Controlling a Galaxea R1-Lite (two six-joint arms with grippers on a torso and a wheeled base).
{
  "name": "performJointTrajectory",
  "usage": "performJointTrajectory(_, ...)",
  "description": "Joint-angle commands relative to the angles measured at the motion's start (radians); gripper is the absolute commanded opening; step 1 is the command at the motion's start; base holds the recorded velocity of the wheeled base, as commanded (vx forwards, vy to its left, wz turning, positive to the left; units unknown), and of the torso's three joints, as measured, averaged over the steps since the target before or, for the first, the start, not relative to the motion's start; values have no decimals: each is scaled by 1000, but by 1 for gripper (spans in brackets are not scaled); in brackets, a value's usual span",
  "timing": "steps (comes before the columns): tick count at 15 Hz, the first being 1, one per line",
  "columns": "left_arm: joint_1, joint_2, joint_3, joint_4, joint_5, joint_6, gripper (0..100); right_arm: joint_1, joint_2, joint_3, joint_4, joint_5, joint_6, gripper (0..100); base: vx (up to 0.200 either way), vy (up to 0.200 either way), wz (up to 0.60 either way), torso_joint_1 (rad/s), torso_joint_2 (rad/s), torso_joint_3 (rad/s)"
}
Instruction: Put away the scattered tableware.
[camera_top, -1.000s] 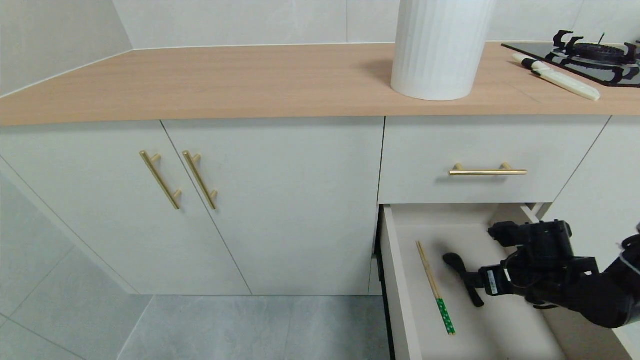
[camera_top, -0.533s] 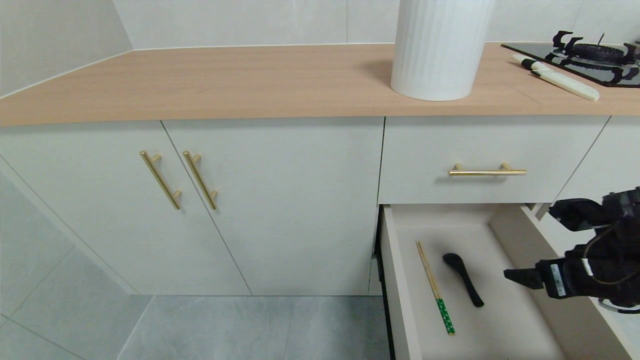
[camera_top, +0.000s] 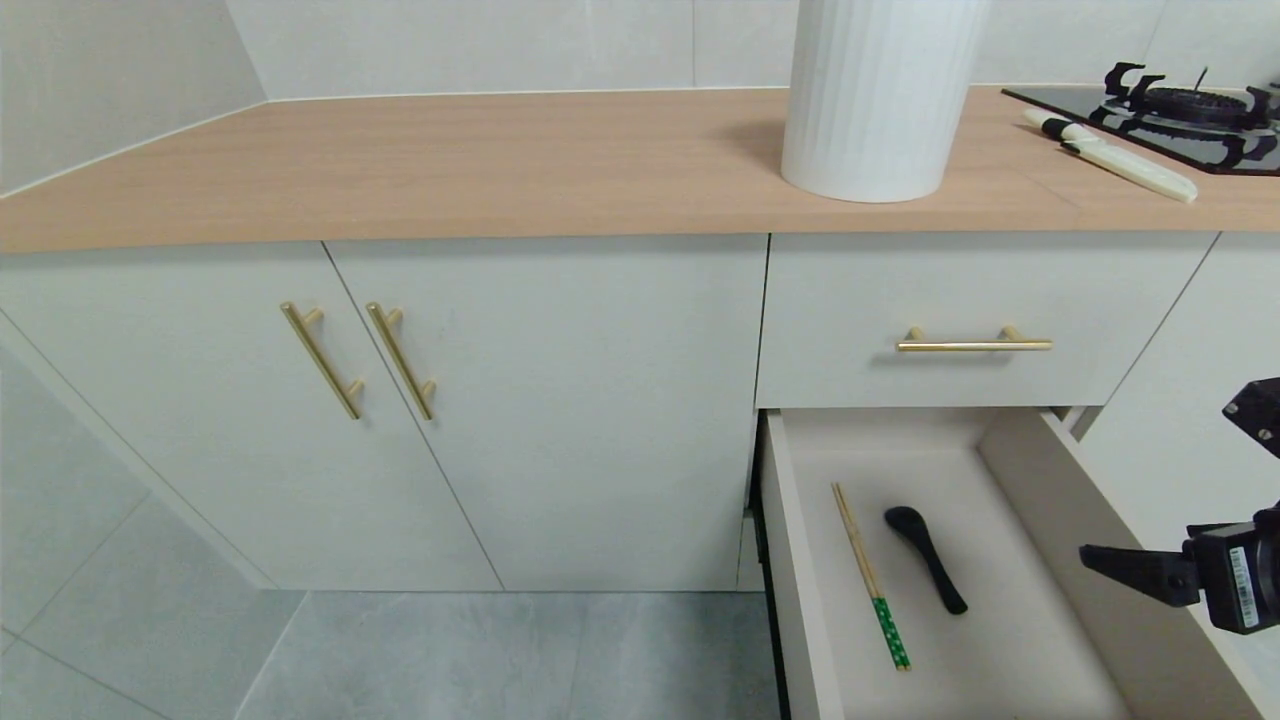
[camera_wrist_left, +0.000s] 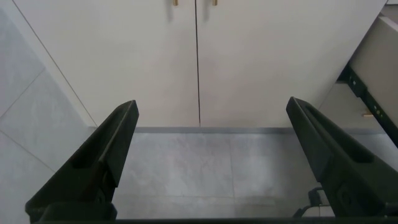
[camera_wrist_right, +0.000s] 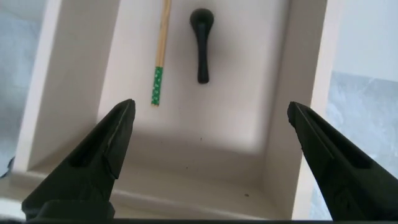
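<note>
The lower drawer (camera_top: 790, 560) is pulled out. Inside it lie a pair of wooden chopsticks (camera_top: 870, 575) with green ends and a black spoon (camera_top: 927, 557) beside them; the right wrist view looks down on the chopsticks (camera_wrist_right: 160, 53) and the spoon (camera_wrist_right: 202, 43). My right gripper (camera_wrist_right: 211, 140) is open and empty, off the drawer's right side at the head view's right edge (camera_top: 1170, 575). My left gripper (camera_wrist_left: 214, 155) is open and empty, low above the grey floor before the cabinet doors. A white knife (camera_top: 1110, 155) lies on the countertop by the stove.
A tall white ribbed container (camera_top: 880, 95) stands on the wooden countertop (camera_top: 450, 160). A black gas stove (camera_top: 1190, 110) sits at the far right. The upper drawer (camera_top: 975, 344) and two cabinet doors (camera_top: 400, 360) with gold handles are closed.
My right gripper has drawn back from the black spoon in the drawer, to the right, out over the drawer's side.
</note>
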Motion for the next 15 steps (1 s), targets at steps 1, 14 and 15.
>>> performJointTrajectory(1,0,1,0,0,0,-1,100,16,-18,0,11,0,0,100,-200,0,0,2,2,2)
performJointTrajectory(14,0,1,0,0,0,-2,100,99,145,-14,218,-4,4,100,-77,0,0,1,1,0)
performJointTrajectory(15,0,1,0,0,0,-2,100,113,143,-14,242,-4,4,100,0,0,0,0,0,0)
